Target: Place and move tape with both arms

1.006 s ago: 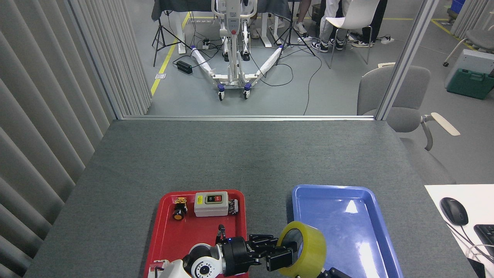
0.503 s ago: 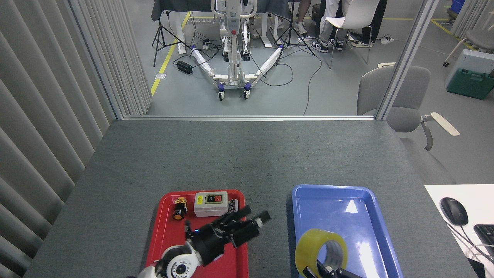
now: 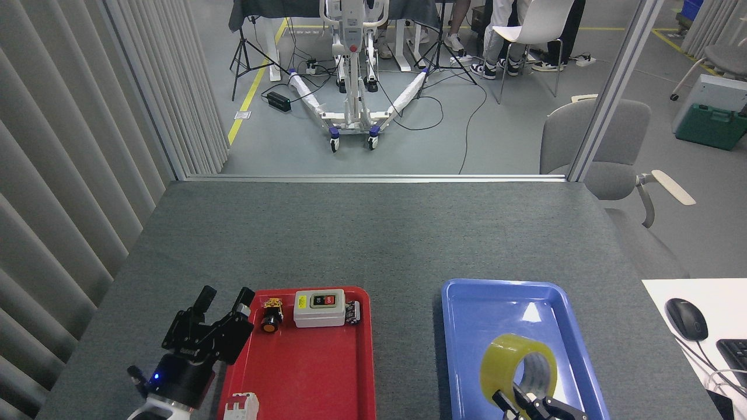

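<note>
The tape (image 3: 506,360), a yellow roll with a pale core, stands tilted on its edge over the near part of the blue tray (image 3: 478,294). My right gripper (image 3: 534,406) comes up from the bottom edge. Its black fingers (image 3: 503,402) clasp the roll's lower rim, one reaching into the core. My left gripper (image 3: 225,294) hovers at the left edge of the red tray (image 3: 315,373). It is open, its two fingertips are spread, and nothing lies between them.
The red tray's far end holds a grey switch box (image 3: 318,308), a black and orange button (image 3: 269,321) and a small dark part (image 3: 352,312); a white piece (image 3: 241,403) sits near its front. A mouse (image 3: 686,318) lies on the white desk at right. A slatted wall runs along the left.
My left arm has swung left, from beside the tape to the red tray's left edge. The right gripper has carried the tape to the right, over the blue tray.
</note>
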You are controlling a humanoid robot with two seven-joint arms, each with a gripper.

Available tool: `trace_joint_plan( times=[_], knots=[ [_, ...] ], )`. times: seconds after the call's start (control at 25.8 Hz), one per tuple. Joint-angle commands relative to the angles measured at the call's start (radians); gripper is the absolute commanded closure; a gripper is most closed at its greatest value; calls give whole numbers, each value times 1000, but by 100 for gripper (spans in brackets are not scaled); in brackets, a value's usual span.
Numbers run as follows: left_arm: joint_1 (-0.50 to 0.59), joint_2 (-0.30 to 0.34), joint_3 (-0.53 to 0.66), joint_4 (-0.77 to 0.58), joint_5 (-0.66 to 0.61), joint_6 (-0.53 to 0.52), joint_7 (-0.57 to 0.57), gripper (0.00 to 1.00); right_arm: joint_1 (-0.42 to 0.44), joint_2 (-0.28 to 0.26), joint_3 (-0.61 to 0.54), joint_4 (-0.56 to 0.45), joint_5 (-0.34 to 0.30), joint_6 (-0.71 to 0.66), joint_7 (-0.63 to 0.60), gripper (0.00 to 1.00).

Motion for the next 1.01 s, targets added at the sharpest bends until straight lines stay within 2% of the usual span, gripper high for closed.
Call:
trace_joint_plan(
  times=[0.0,0.12,0.19,0.39,0.58,0.7,0.85,0.97],
  knots=[
    [87,-6,55,-54,-283,75,37,1,-53,-17,-9,29,0,0,32,100],
    [122,-32,49,-57,-401,238,40,1,-108,-20,-6,61,-3,0,181,100],
    [138,-49,24,-70,-415,278,40,1,-133,-18,-6,86,-5,23,278,100],
    [141,-67,-9,-79,-544,279,23,1,-195,-12,40,132,-6,241,402,100],
    [141,-50,-11,-60,-535,262,24,0,-238,-17,88,196,-3,381,419,100],
    [141,-52,-9,-57,-535,186,26,0,-238,-15,94,201,-5,431,471,100],
    [141,-50,-8,-51,-535,166,35,0,-240,-7,155,201,-8,606,488,100],
    [141,-49,-3,-51,-535,166,35,0,-240,-7,165,201,-20,612,488,100]
  ],
)
